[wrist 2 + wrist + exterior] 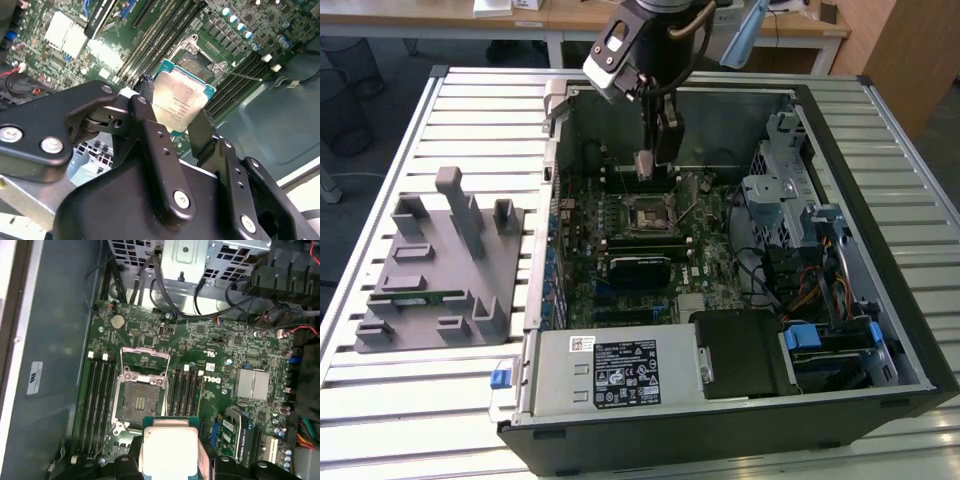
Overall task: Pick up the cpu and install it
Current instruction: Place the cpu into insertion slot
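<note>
The jaws clench the cpu [181, 100] by two opposite edges, hiding part of its rim, with the open socket [141, 400] well apart below them.

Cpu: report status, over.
Gripper shut on cpu. Chip held clear above motherboard, not seated. Socket bare, nothing across it.

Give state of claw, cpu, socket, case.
claw: shut on the cpu.
cpu: held off the board above the socket, not seated.
socket: empty, retention frame flipped open.
case: lying on its side, side panel off.
</note>
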